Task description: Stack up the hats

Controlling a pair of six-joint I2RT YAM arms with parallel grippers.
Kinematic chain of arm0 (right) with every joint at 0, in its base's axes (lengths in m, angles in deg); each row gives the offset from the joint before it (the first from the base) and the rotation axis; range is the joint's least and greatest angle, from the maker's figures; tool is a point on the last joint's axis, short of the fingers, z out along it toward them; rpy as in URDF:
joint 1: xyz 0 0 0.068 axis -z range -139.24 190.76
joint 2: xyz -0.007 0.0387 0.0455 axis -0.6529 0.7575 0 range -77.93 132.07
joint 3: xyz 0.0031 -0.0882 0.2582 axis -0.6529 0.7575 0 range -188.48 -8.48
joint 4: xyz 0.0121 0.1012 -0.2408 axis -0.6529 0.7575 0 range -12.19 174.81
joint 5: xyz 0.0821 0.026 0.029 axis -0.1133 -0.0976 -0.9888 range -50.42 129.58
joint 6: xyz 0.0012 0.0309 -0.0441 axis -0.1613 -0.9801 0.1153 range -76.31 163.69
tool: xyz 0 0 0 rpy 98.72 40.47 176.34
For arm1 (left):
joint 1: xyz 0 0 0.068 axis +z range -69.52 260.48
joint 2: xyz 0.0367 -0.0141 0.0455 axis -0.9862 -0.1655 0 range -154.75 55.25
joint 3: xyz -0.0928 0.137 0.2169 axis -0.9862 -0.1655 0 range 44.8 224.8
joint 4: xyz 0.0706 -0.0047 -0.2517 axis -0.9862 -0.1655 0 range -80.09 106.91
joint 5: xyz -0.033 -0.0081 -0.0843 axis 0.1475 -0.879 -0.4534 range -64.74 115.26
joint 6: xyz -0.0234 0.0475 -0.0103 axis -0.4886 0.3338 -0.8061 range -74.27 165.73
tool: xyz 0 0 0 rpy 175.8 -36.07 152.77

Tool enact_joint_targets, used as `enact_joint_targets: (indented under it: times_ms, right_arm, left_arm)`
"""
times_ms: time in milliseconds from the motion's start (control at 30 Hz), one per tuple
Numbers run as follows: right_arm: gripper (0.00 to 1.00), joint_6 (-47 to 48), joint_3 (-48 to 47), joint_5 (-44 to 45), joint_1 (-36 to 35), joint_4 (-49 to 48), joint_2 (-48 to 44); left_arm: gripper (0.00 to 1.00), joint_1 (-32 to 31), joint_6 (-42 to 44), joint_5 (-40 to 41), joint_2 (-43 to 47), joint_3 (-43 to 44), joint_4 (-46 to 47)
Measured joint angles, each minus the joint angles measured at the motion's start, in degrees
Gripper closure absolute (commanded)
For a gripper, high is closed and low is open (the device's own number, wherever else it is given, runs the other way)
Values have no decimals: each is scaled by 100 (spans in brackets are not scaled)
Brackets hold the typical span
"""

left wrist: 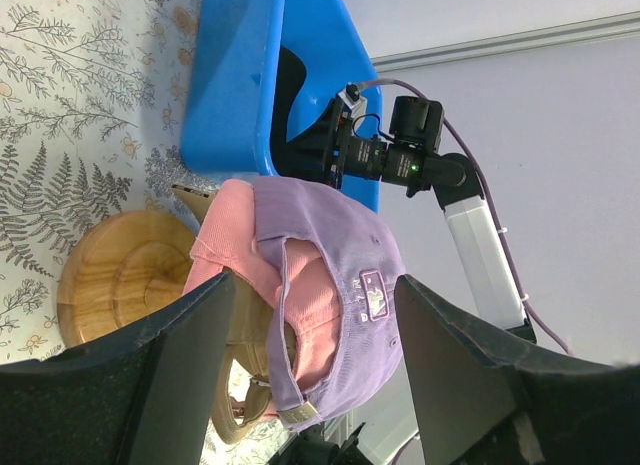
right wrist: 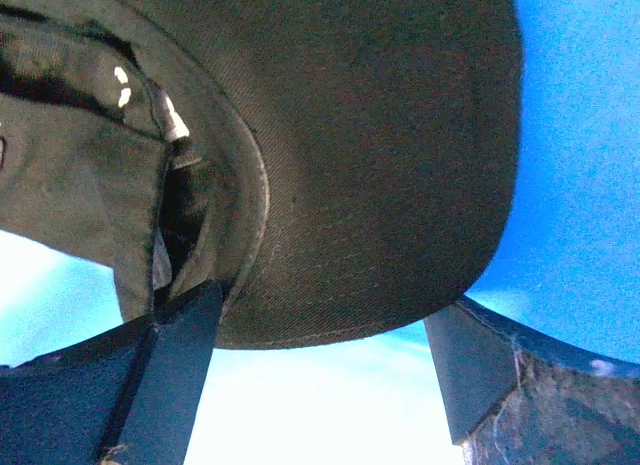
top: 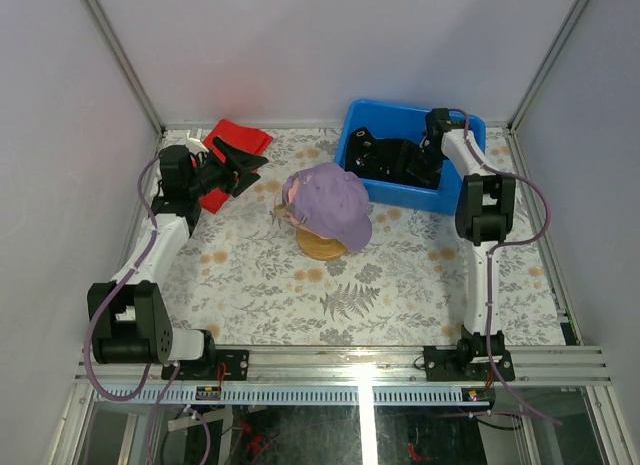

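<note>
Table (top: 400,285): covered with a floral-print cloth; fills the middle of the top view.

Bin (top: 385,113): blue, open-topped, upper right of the top view, at the table's far edge.

Right gripper (right wrist: 320,385): reaches down into the bin. Fingers spread wide but starting to close, holding nothing. In the wrist view the black cap's brim fills the frame just ahead of the fingers, its edge meeting the left-hand fingertip; whether they touch cannot be told.

Left gripper (top: 245,167): upper left of the top view, beside the red cloth and well apart from the stand. Fingers partly open, holding nothing; its wrist view shows the cap stack between them from a distance.

Purple cap (top: 335,205): centre of the top view, topmost on the stand, brim pointing toward the lower right.

Black cap (top: 385,160): lying inside the bin, underside of the brim toward the right wrist camera.

Pink cap (left wrist: 225,235): directly under the purple cap, showing through its rear opening.

Tan cap (left wrist: 245,345): lowest of the stack, only partly visible.

Stand (left wrist: 120,275): round, wooden, bearing the three caps.

Red cloth (top: 240,140): folded, upper left of the table.
</note>
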Motion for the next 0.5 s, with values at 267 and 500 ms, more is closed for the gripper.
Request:
enact_joint_targets:
  times_ms: [267, 500]
  right_arm:
    - [96, -590, 234, 809, 26, -756, -118]
    - [100, -977, 1759, 1351, 37, -2050, -1644]
  left_arm:
    - [35, -2, -33, -2, 0, 0, -2]
    - [35, 0, -33, -4, 0, 4, -4]
